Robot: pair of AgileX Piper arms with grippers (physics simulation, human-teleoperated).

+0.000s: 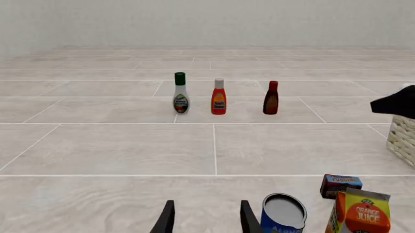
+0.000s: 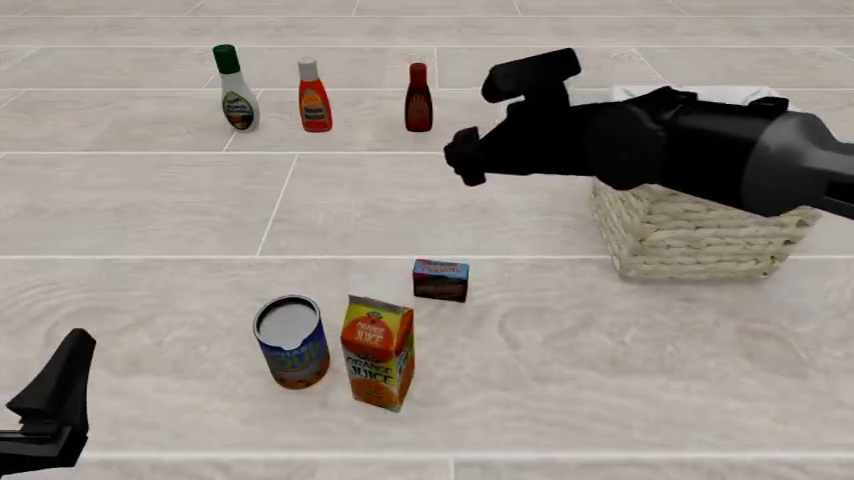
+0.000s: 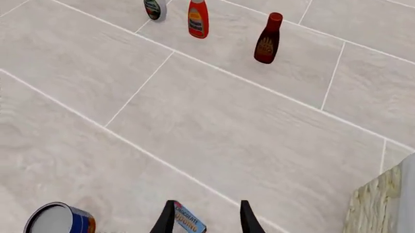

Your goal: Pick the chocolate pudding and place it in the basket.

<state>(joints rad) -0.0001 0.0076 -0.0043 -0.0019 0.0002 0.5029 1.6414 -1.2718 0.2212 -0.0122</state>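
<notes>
Chocolate pudding (image 2: 441,280): dark maroon box, blue top, red label. Basket (image 2: 694,235): pale straw weave, white lining. Juice carton (image 2: 378,352): orange, yellow. Can (image 2: 292,342): blue, white top. Far bottles: white with green cap (image 2: 236,88), orange-red (image 2: 314,97), dark red (image 2: 419,98). Table (image 2: 160,210): pale grey tile pattern.

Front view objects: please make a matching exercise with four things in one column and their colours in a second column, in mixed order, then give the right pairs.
Things:
1. chocolate pudding
2. basket
3. juice carton
4. can

Colours:
A. pale straw with white lining
B. orange and yellow
C. blue with a white top
D. dark brown with a blue top

Pairs: 1-D, 2-A, 3-B, 4-C
</notes>
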